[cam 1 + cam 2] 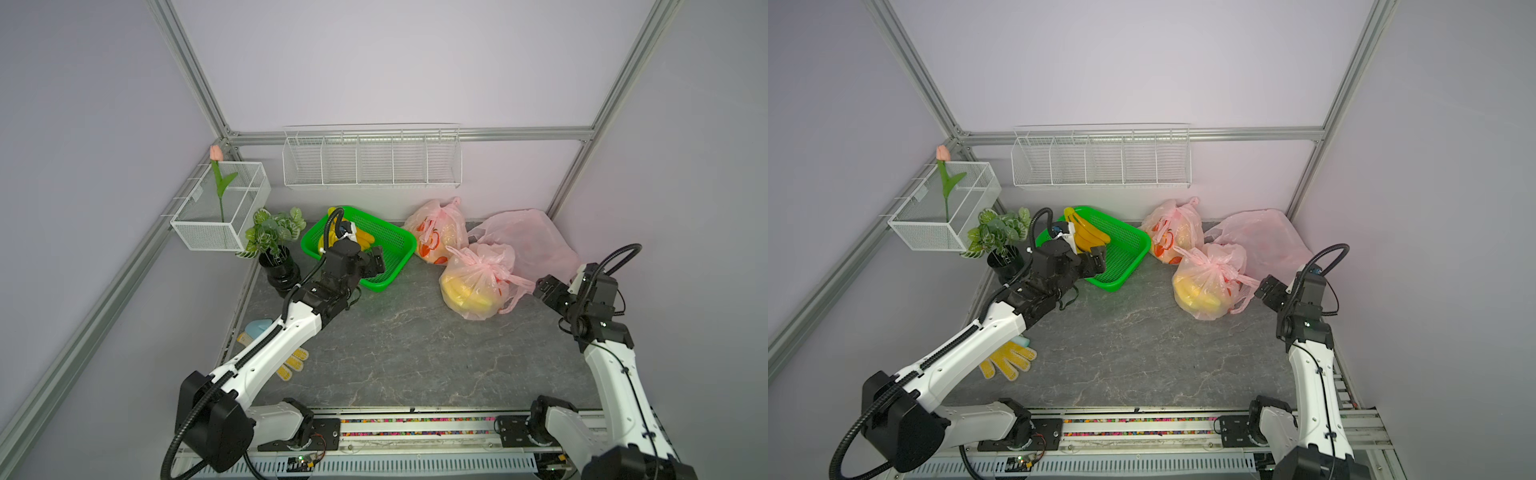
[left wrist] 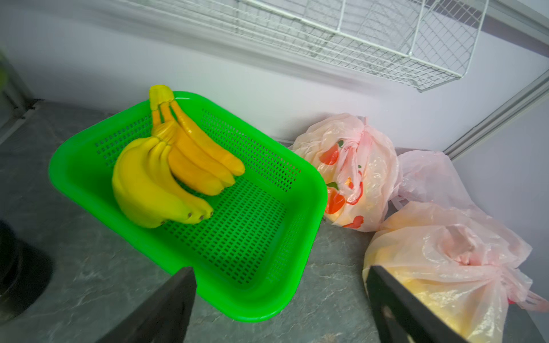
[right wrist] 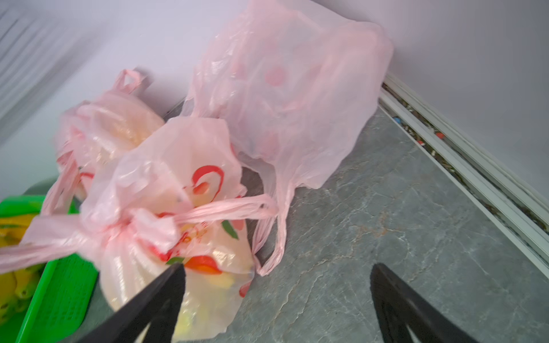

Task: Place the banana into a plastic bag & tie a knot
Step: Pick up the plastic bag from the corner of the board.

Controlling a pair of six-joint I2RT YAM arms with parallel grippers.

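Left claw (image 1: 374, 261): jaws apart, nothing between them, hovering over the near end of the green basket (image 2: 267, 303).
Right claw (image 3: 277, 267): jaws apart, empty, just beside the handle loop (image 3: 225, 208) of the tied bag (image 1: 478, 286) on the desk (image 1: 395, 353).

Bananas (image 2: 166, 178): two bunches side by side in the basket, in the half far from the left claw.
- Stems are at the far rim and the tips point back toward the claw, so the long axis runs roughly along the claw's line of reach.
- The left arm is much the nearer; the right arm is well apart from the basket.

Empty bag (image 1: 528, 237): slumped in the back right corner, behind the tied bag as seen from the right claw. The right arm is nearer. Judgement: next cycle is left arm for fruit, right arm for bag.

A second tied bag (image 1: 436, 232) sits near the basket's far corner.

Hard to make out:
- In a top view the left wrist covers much of the bananas.
- The empty bag's mouth is not visible, only its crumpled film and hanging handles.
- The knot (image 3: 139, 228) is blurred.
- The tied bags' contents show only as yellow shapes through the plastic.
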